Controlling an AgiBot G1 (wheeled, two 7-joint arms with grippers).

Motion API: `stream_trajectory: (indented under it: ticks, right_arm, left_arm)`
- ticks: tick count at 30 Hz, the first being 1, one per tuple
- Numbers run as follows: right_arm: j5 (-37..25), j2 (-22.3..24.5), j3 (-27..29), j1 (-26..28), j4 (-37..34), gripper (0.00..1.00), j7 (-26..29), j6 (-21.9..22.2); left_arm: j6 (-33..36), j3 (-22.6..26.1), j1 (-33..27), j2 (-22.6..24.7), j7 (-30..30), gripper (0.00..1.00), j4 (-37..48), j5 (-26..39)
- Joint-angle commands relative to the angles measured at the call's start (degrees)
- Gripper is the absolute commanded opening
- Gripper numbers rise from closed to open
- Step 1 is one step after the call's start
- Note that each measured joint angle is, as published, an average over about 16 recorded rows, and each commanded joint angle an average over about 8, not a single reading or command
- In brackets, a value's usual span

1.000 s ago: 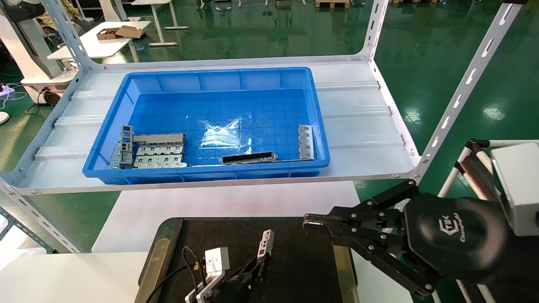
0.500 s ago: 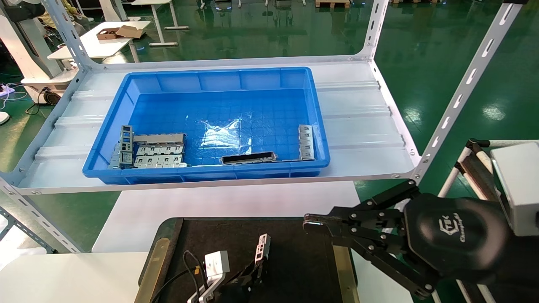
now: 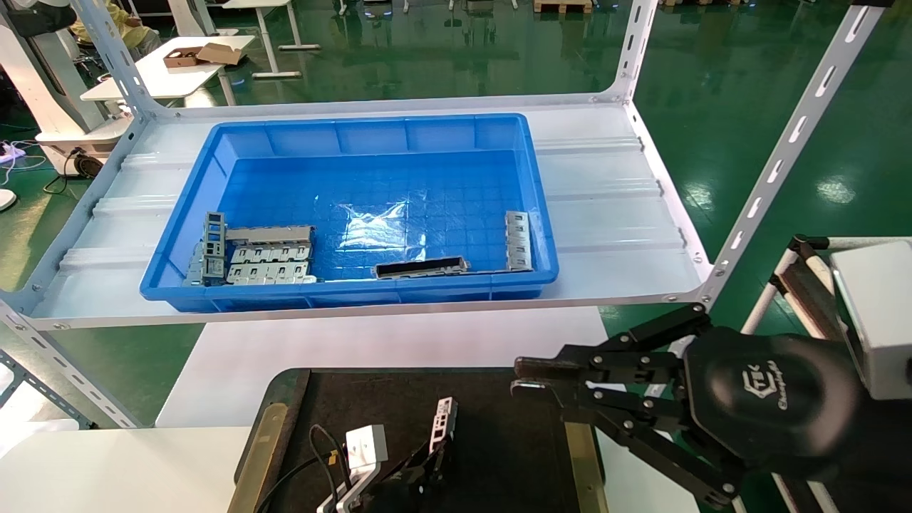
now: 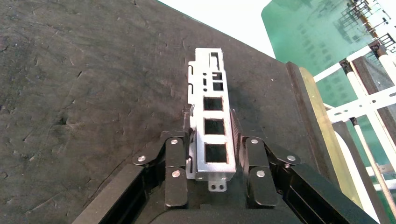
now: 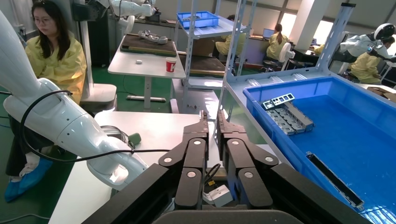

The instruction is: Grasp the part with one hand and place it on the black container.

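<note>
My left gripper [image 3: 433, 456] hangs low over the black container [image 3: 513, 442] at the bottom of the head view. It is shut on the part [image 3: 443, 419], a slim silver-grey strip with rectangular cut-outs. In the left wrist view the part [image 4: 212, 126] sits between the black fingers [image 4: 176, 156] and points away over the matte black surface [image 4: 93, 93]; its far end is close to or touching that surface. My right gripper [image 3: 519, 377] is parked at the tray's right edge, empty, with only a narrow slit between the fingers; it also shows in the right wrist view [image 5: 210, 119].
A deep blue bin [image 3: 356, 127] stands on the white shelf behind the tray. It holds grey slotted plates [image 3: 267, 256], a dark narrow bar [image 3: 420, 268] and another strip [image 3: 518, 241]. Slanted shelf posts [image 3: 776, 164] rise at the right. The tray has olive rims [image 3: 581, 456].
My left gripper has sunk a little toward the tray with the part in it, then nearly stopped. The right gripper's fingertips have parted very slightly.
</note>
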Motion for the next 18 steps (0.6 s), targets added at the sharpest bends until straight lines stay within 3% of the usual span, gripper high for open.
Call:
stream_trajectory:
  ticks: [1, 10, 18]
  right_arm:
    - [0.0, 0.0, 0.0, 0.0, 0.0, 1.0, 0.0, 0.0]
    - [0.0, 0.0, 0.0, 0.0, 0.0, 1.0, 0.0, 0.0]
    - [0.0, 0.0, -0.1, 0.0, 0.0, 1.0, 0.0, 0.0]
  left_arm:
    - [0.0, 0.0, 0.0, 0.1, -0.1, 1.0, 0.1, 0.0]
    - [2.2, -0.7, -0.1, -1.5, 0.0, 1.0, -3.4, 0.5]
    - [8.8, -2.3, 0.9, -7.4, 0.1, 1.0, -11.4, 0.6]
